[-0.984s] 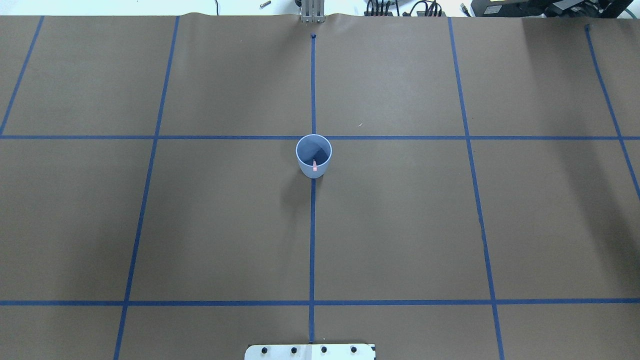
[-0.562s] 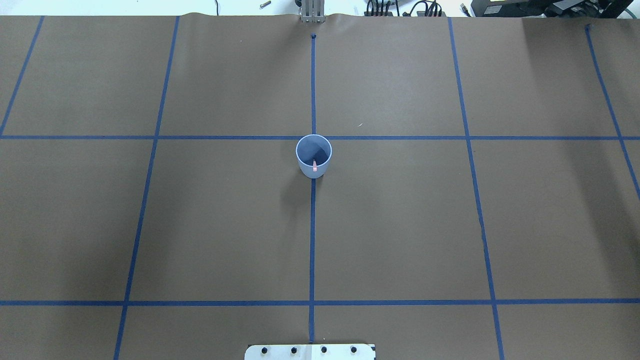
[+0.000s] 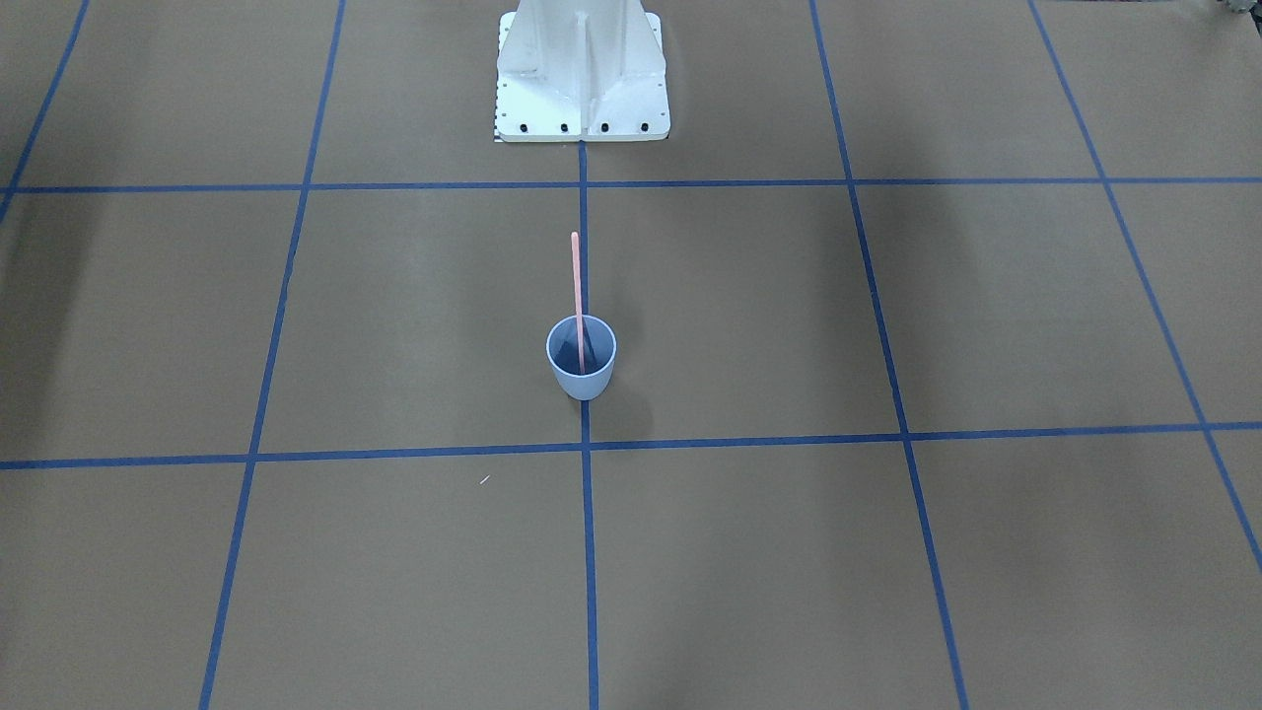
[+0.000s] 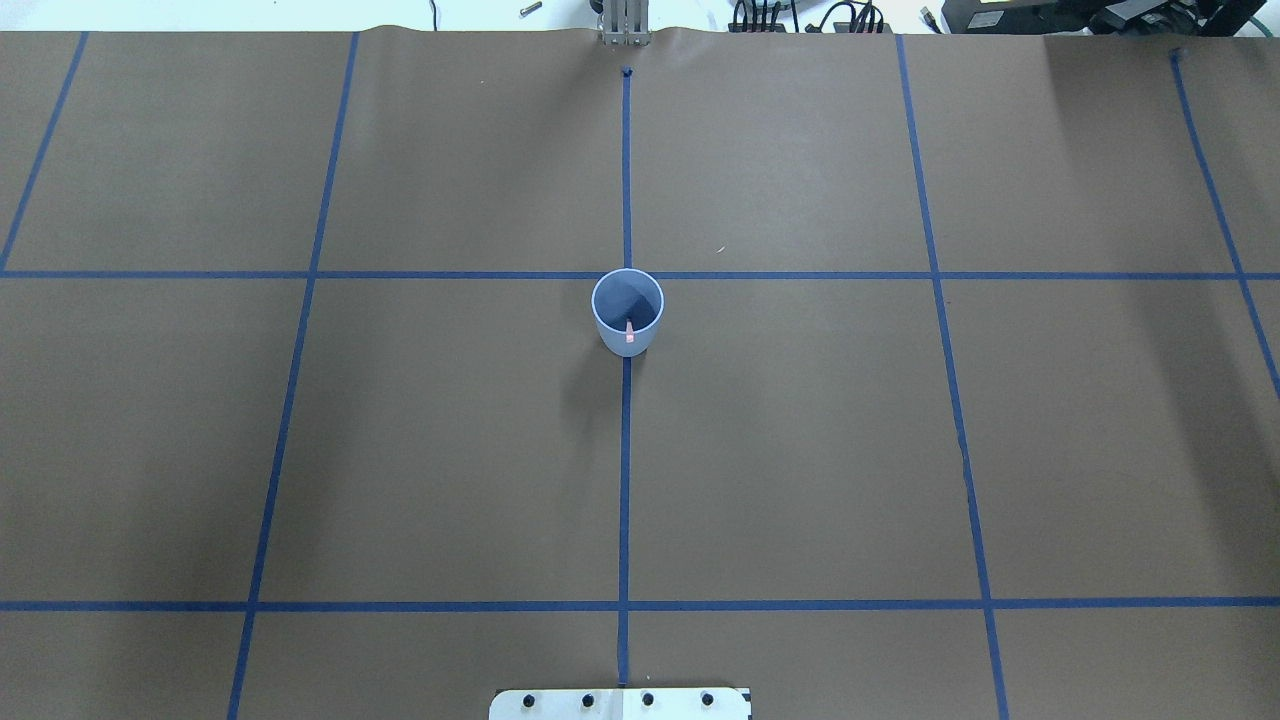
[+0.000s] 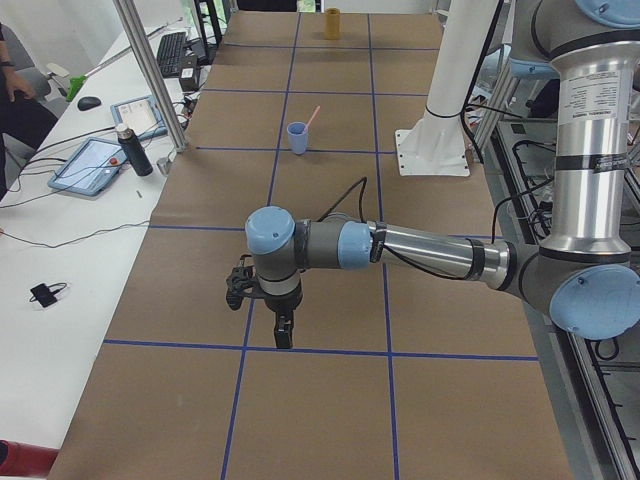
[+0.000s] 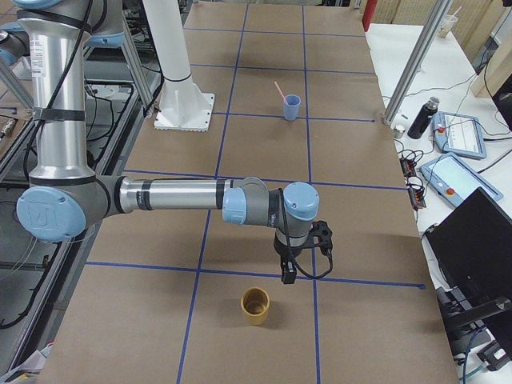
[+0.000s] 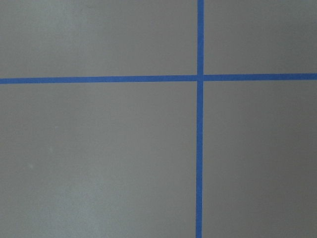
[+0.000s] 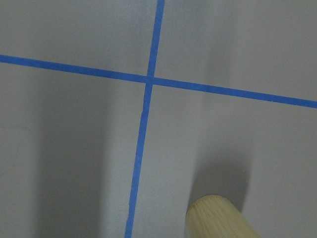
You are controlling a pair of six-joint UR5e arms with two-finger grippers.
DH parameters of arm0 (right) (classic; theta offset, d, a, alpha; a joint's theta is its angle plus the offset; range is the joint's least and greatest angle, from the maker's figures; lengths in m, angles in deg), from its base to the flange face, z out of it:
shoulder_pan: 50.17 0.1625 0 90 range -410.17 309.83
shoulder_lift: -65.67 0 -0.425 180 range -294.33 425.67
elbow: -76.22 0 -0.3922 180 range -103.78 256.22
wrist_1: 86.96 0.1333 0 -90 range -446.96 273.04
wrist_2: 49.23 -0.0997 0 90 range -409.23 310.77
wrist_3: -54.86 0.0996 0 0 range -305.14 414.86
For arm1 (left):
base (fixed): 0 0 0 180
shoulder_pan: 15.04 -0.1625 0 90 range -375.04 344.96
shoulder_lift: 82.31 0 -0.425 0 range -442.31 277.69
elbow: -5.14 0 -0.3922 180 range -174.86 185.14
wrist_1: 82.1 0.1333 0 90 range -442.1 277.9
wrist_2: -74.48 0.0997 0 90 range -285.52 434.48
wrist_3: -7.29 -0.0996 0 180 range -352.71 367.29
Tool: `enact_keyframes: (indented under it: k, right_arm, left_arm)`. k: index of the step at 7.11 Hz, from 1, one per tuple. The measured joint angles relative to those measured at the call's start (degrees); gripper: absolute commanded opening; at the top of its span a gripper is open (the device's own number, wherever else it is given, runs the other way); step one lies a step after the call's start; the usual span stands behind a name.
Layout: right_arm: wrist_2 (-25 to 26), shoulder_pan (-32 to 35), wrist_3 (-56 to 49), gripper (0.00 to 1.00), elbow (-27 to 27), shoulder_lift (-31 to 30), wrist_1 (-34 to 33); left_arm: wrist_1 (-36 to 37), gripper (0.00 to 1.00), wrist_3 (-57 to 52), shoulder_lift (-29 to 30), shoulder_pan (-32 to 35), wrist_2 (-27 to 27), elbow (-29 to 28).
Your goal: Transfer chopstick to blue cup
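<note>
Across the last second the overhead view shows no visible change: the chopstick leans in the blue cup on the bench exactly as before.

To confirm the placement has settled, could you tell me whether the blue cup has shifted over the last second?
No. In the overhead view the blue cup sits at the same spot just below the tape crossing, chopstick inside.

No text, brand, number or sign can be read in any view; the pale label on the left arm and the tablet screens beside the brown paper are too small to make out
</note>
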Motion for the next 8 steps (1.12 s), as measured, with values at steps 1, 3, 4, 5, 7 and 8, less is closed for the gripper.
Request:
enact_keyframes:
  k: [1,3,4,5,7,8]
  right_arm:
    - [-0.1,0.0,0.1,1.0,0.0,-0.1,0.0]
    - [-0.2,0.0,0.5,1.0,-0.1,-0.1,-0.1]
    - [-0.4,0.0,0.6,1.0,-0.3,-0.1,-0.1]
    - [-0.7,0.0,0.7,1.0,-0.3,-0.1,-0.1]
    - [-0.9,0.0,0.7,1.0,-0.4,-0.2,0.0]
    - [-0.9,0.0,0.7,1.0,-0.4,-0.2,0.0]
  left_arm:
    - [-0.9,0.99,0.0,-1.1,0.1,0.0,0.0]
    - [-2.7,0.98,0.1,-2.2,0.3,0.0,0.0]
    - [-3.0,0.99,0.2,-2.4,0.4,0.0,0.0]
    - [-3.1,0.99,0.2,-2.4,0.4,0.0,0.0]
    - [-3.1,0.99,0.2,-2.4,0.4,0.0,0.2]
    - [-3.1,0.99,0.2,-2.4,0.4,0.0,0.2]
